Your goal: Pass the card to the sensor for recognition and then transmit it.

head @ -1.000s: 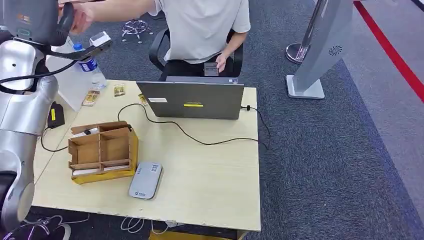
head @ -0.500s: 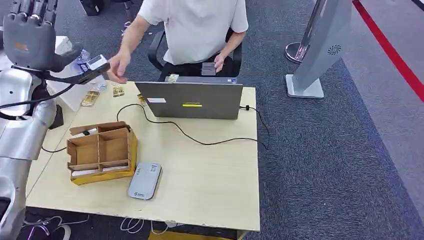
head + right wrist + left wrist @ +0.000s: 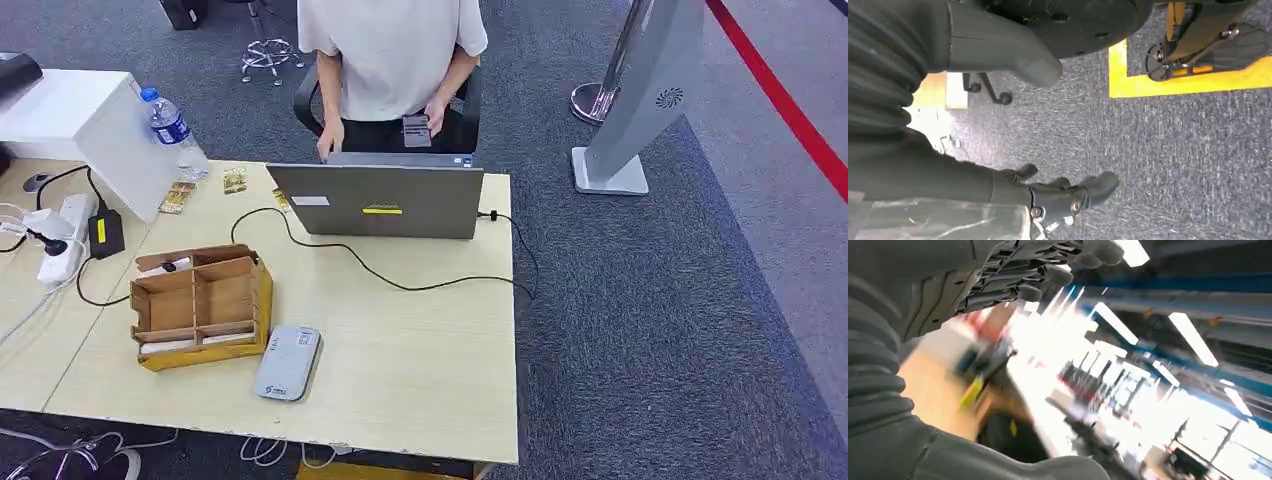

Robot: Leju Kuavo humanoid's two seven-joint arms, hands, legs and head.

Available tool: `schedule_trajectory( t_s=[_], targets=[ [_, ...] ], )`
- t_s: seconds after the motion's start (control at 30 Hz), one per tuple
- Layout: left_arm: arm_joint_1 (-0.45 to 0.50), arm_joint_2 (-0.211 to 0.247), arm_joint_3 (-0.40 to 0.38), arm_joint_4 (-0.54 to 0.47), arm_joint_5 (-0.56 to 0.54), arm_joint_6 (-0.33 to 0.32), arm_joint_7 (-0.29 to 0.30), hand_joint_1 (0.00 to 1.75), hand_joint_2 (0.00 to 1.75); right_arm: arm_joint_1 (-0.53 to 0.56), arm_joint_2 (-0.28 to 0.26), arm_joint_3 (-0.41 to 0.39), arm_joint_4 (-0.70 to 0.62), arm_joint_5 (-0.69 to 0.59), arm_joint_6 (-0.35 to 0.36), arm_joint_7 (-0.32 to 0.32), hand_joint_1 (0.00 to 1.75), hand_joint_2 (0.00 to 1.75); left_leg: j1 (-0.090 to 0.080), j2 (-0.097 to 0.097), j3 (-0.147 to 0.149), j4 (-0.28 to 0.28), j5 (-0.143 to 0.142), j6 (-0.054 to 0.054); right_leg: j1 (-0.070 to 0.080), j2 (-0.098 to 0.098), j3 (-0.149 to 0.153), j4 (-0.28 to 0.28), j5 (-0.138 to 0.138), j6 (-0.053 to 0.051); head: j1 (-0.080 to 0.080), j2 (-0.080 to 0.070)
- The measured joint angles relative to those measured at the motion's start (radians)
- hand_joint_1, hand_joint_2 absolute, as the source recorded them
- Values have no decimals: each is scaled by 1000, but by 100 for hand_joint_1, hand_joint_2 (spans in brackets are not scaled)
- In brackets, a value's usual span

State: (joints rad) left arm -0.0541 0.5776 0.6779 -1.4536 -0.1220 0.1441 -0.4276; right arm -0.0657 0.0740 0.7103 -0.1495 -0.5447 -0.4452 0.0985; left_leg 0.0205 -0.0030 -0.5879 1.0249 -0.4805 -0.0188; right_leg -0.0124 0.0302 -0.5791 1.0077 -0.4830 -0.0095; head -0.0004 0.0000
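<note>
Gone from the head view since a moment ago, the left hand (image 3: 1013, 275) shows at its wrist camera with fingers apart, holding nothing. Right hand (image 3: 1058, 195) hangs over carpet, fingers loosely spread and empty. Grey sensor (image 3: 288, 362) lies on the table (image 3: 420, 360) beside the cardboard organizer (image 3: 200, 305); I cannot make out the card.

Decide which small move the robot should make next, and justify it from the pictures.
Probably bring the left hand down to the robot's side, away from the wooden box. That hand is empty, fingers apart, its camera facing ceiling lights; what looks like a white card lies in the box's near compartment, and the grey reader beside the box has nothing on it.
</note>
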Motion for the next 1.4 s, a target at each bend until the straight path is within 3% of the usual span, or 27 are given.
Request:
schedule_trajectory(
  t_s=[0.1, 0.13, 0.23, 0.27, 0.33, 0.43, 0.5, 0.6, 0.67, 0.8, 1.0, 1.03, 1.1, 1.13, 1.33, 1.37, 1.4],
  targets=[
    [4, -31, 203, 182, 269, -227, 3, 0, 175, 0, 0, -5, 0, -4, -1, -5, 0, 175, 0, 1, 1, 0, -1, -1, 0, 1, 1, 0, -1, 0, -1, 0],
    [-1, -35, 274, 280, 349, -277, 18, 0, 0, 0, 0, -5, 0, -3, -1, -5, 0, 175, 0, 1, 2, 0, -1, -1, 0, 0, 1, 0, -1, 0, -1, 0],
    [-12, -52, 447, 557, 518, -303, 73, 0, 0, -1, 0, -5, 0, 5, -2, 0, 0, 175, 0, 1, 3, -1, -1, -1, 0, 0, 1, 0, -1, 0, -3, 0],
    [-13, -68, 499, 641, 560, -303, 87, 0, 175, -1, 0, -3, 0, 13, -4, 3, 0, 175, 0, -1, 3, -1, -1, -1, 0, -2, 2, 0, -1, 0, -2, 0],
    [-12, -110, 580, 770, 602, -289, 92, 0, 175, -3, 0, 2, 0, 23, -8, 8, 0, 175, -1, -7, 2, -1, -1, -1, -1, -8, 4, -1, -2, 1, -3, 0],
    [-10, -194, 660, 929, 599, -211, 100, 0, 175, -8, 0, 17, 0, 41, -15, 14, 0, 175, -1, -12, 2, 0, -2, 0, -1, -12, 6, -3, -3, 2, -3, 0],
    [-10, -242, 682, 1002, 592, -172, 132, 0, 175, -10, 0, 23, 0, 52, -16, 15, 0, 175, -2, -14, 3, 0, -2, 1, -1, -14, 8, -4, -3, 3, -1, 0],
    [-16, -313, 688, 1086, 512, -29, 158, 0, 175, -15, 0, 42, 0, 65, -9, 15, 0, 175, -2, -14, 4, 1, -3, 3, -2, -14, 9, -4, -3, 4, 0, 0],
    [-20, -353, 685, 1126, 453, 14, 187, 0, 175, -16, 0, 51, 0, 73, -2, 16, 0, 175, -2, -14, 4, 2, -3, 3, -2, -14, 10, -4, -3, 5, 0, 0],
    [-25, -410, 627, 1170, 309, 65, 250, 0, 175, -18, 0, 69, 0, 76, 1, 27, 0, 175, -2, -13, 5, 2, -3, 3, -2, -14, 10, -4, -3, 5, 0, 0],
    [-9, -463, 417, 1182, 229, 12, 288, 0, 175, -3, -5, 14, -11, 119, 46, 4, 0, 175, -1, -13, 5, 2, -3, 3, 0, -13, 11, -4, -3, 4, -1, 0],
    [-5, -467, 388, 1182, 227, 10, 292, 0, 0, 2, -7, 1, -15, 130, 56, 1, 0, 175, -1, -13, 6, 2, -3, 3, 0, -13, 11, -4, -3, 4, -1, 0],
    [5, -476, 329, 1182, 219, 0, 300, 0, 0, 12, -11, -31, -22, 152, 76, -6, 0, 175, 0, -13, 6, 2, -3, 3, 0, -13, 11, -4, -3, 4, -1, 0],
    [11, -479, 297, 1182, 217, -3, 303, 0, 0, 16, -14, -48, -26, 165, 86, -8, 0, 0, 0, -13, 6, 2, -3, 3, 0, -13, 10, -4, -3, 4, 0, 0],
    [43, -496, 127, 1182, 200, -30, 325, 0, 0, 54, -29, -155, -56, 233, 150, -23, 0, 0, -1, -13, 5, 2, -4, 4, 0, -13, 11, -4, -4, 5, -1, 0],
    [47, -499, 101, 1182, 197, -33, 328, 0, 0, 59, -31, -173, -62, 243, 159, -26, 175, 0, -1, -13, 5, 2, -4, 4, 0, -13, 11, -4, -4, 5, 0, 0],
    [53, -502, 65, 1182, 194, -38, 333, 0, 0, 67, -34, -197, -69, 257, 173, -28, 175, 0, -1, -13, 5, 2, -4, 4, 0, -13, 11, -4, -4, 5, 0, 0]
  ],
)
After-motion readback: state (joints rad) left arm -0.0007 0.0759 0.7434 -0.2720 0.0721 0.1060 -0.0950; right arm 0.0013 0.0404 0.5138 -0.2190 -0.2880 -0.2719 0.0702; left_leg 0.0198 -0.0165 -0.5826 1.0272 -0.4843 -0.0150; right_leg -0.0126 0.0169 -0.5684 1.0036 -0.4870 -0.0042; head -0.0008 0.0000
